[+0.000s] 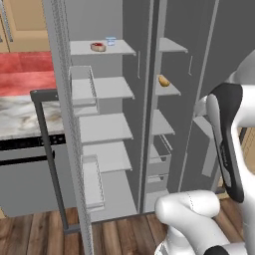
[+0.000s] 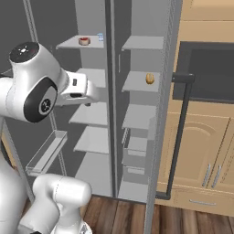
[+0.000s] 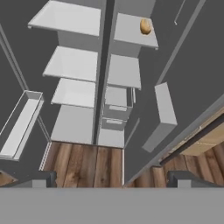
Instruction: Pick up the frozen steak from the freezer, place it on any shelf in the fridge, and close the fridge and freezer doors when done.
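The steak (image 1: 98,47) lies on the top shelf (image 1: 102,49) of the fridge (image 1: 102,124), the wider compartment, with a blue-white cup (image 1: 110,41) just behind it on the same shelf; from the right base view the steak (image 2: 83,41) and cup (image 2: 100,37) sit in the same spot. The shelves below them in the fridge are bare. In the freezer (image 1: 167,119), the narrower compartment, an orange-brown lump (image 1: 164,80) rests on the second shelf, above the low drawers (image 1: 160,159). Both doors stand wide open: the fridge door (image 1: 69,124) carries clear bins (image 1: 83,89) that hold nothing, and the freezer door (image 2: 171,100) shows its dark bar handle (image 2: 180,132). No label or writing can be read anywhere. The gripper (image 3: 112,177) hangs in front of the appliance, well apart from the steak; its fingertips (image 3: 46,177) stand wide apart with nothing between them.
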